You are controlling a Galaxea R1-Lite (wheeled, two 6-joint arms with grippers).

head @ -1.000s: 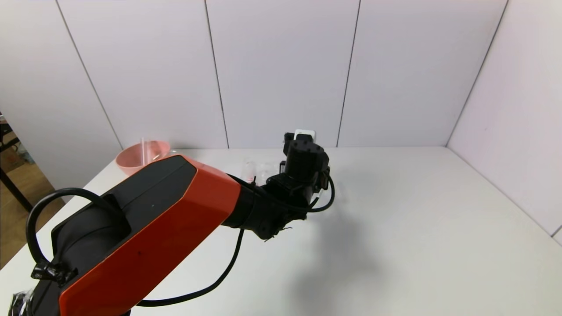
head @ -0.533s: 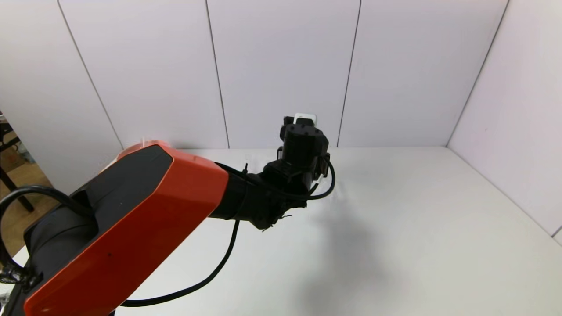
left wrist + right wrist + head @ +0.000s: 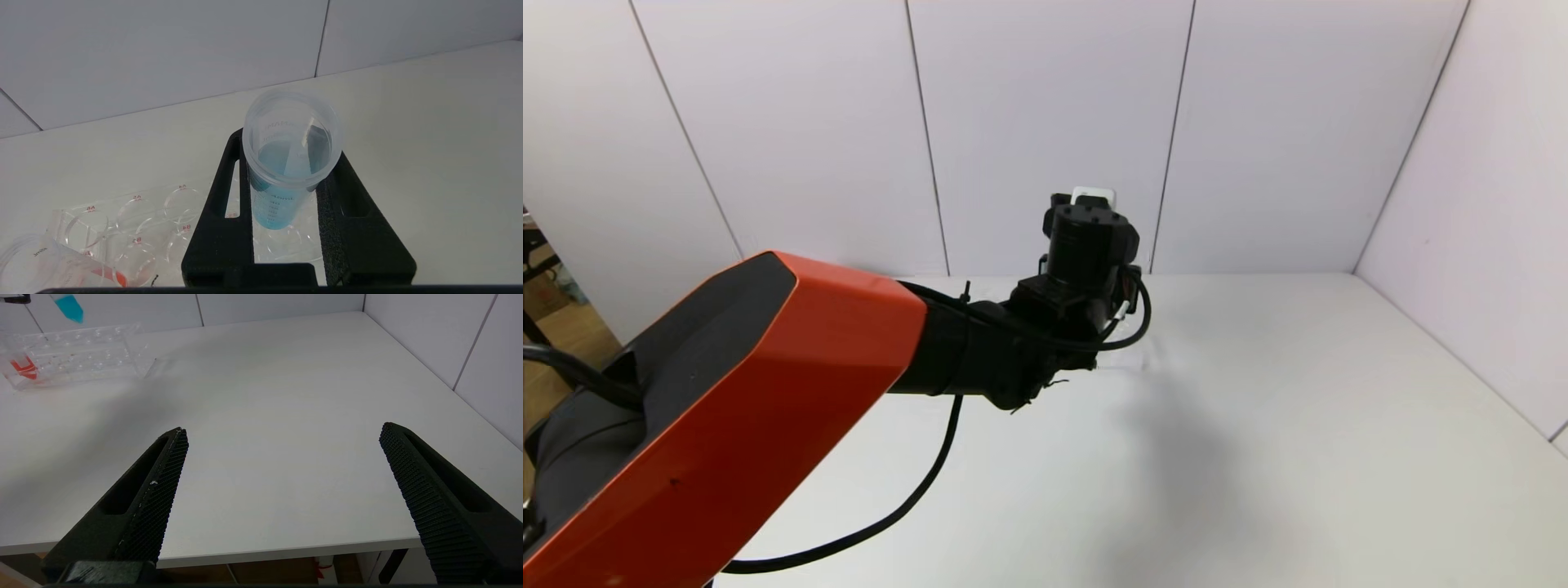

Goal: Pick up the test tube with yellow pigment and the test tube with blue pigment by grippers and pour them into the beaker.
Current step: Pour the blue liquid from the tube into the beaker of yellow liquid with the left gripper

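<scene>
Left wrist view shows the left gripper (image 3: 286,192) clamped on the test tube with blue pigment (image 3: 286,163), its 2 black fingers (image 3: 222,220) pressing the tube from either side at the centre of the frame, the open mouth facing the camera and blue liquid pooled in the lower part. The tube is clear with printed graduation marks; "40" can be read on its wall. It hangs above the clear tube rack (image 3: 135,212), which fills the lower left of the frame and holds a red-liquid tube (image 3: 110,275) at the bottom left. In the right wrist view the blue tip shows in the upper left corner, clear of the rack's top. The beaker and the test tube with yellow pigment are not visible in any view. In the head view the left arm (image 3: 768,384) fills the lower left and hides what lies behind it. To do this step well, I judge the tube should be kept upright and firmly held while it travels, tilted only once its mouth is over the beaker, and tilted slowly so the thin stream does not run down the outside. The right gripper (image 3: 282,486) hovers near the table's (image 3: 286,396) front edge, its fingers wide apart and holding nothing.
</scene>
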